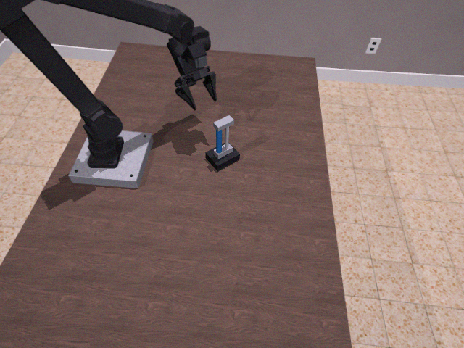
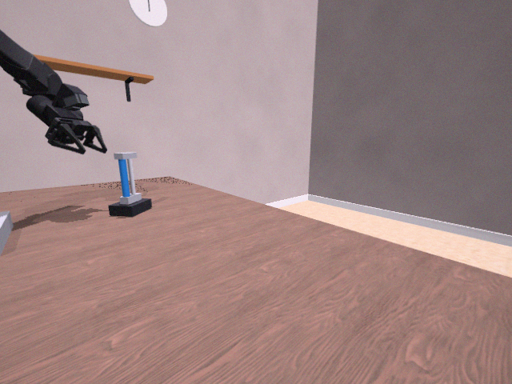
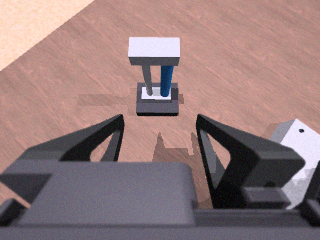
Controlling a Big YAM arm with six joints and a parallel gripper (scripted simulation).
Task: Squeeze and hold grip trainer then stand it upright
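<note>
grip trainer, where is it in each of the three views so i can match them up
Top: the grip trainer stands just above the middle of the picture, below and right of the open hand.
Exterior: left of middle, below and right of the hand.
Wrist: upper middle, beyond the fingers.
Shared landmark: its blue bar.

Matt wood-grain table; grey metal base plate
</note>
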